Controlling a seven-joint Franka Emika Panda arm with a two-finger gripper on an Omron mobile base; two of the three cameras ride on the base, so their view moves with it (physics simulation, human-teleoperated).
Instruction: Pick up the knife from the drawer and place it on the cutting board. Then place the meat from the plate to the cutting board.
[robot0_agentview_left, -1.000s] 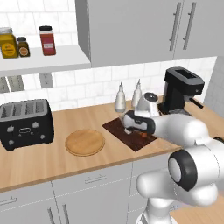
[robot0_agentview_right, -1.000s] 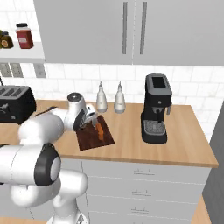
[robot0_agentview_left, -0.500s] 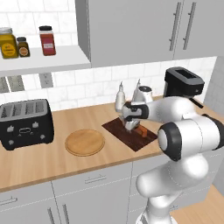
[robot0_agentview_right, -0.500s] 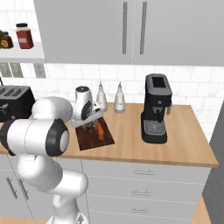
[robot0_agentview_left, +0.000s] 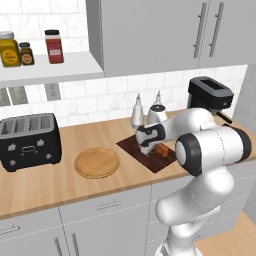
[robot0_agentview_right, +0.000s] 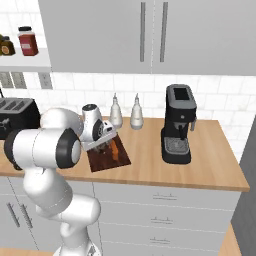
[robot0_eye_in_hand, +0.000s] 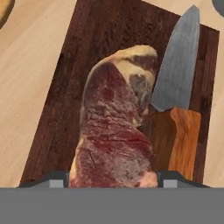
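Currently: cutting board (robot0_eye_in_hand: 61, 83) on the counter (robot0_agentview_left: 65, 185), carrying the meat (robot0_eye_in_hand: 116, 131) and, touching it at 3 o'clock, the knife (robot0_eye_in_hand: 177, 83), blade toward 12. Gripper (robot0_eye_in_hand: 114, 178) low over the board, jaws parted with the meat between them; whether they pinch it cannot be told. Plate (robot0_agentview_left: 97, 162) sits bare, left of the board, apart from its edge.

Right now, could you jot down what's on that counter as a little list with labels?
cutting board: dark, on the wooden counter
knife: lying on the board, orange handle
meat: on the board beside the knife, between the end effector's tips
end effector: low over the board
plate: bare, left of the board
toaster: far left
coffee machine: right of the board
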